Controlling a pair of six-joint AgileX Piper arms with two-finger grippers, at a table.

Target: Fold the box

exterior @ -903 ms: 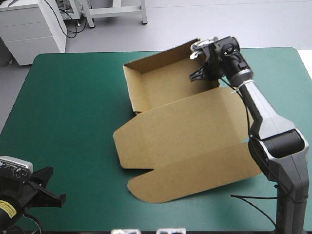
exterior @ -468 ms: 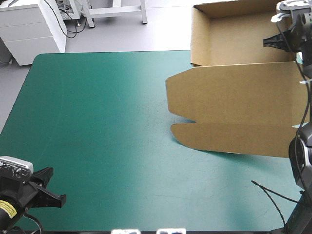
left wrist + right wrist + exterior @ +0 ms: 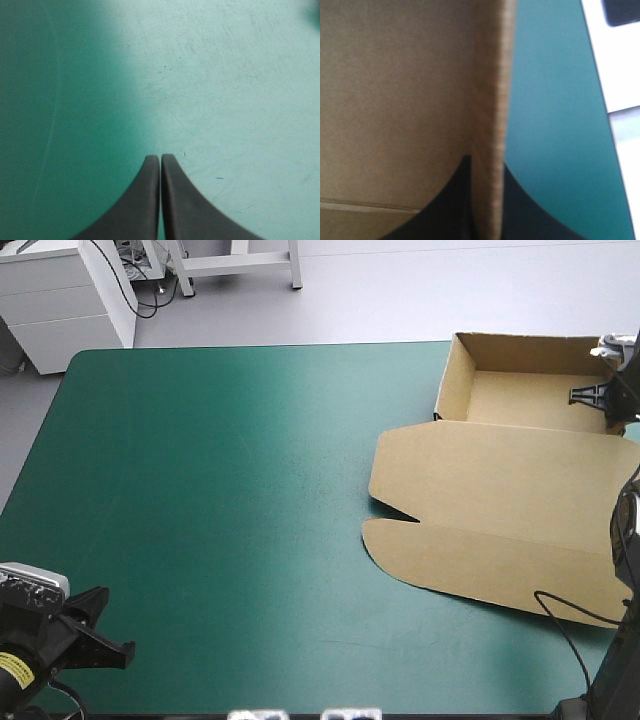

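Matt brown board box (image 3: 490,510), seemingly corrugated

Lab or robotics workroom: teal-green covered table (image 3: 200,490) on bare grey floor (image 3: 400,290), white cabinet (image 3: 60,310), loose cables (image 3: 138,295), metal frame legs (image 3: 240,260)

overhead from behind, left wrist near cover (image 3: 225,75), right against box (image 3: 395,100)

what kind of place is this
Probably a robot lab or test bench: a table with a teal-green cover, a robot's right claw shut on a wall of a half-folded brown box, and its left claw shut over the bare cover.
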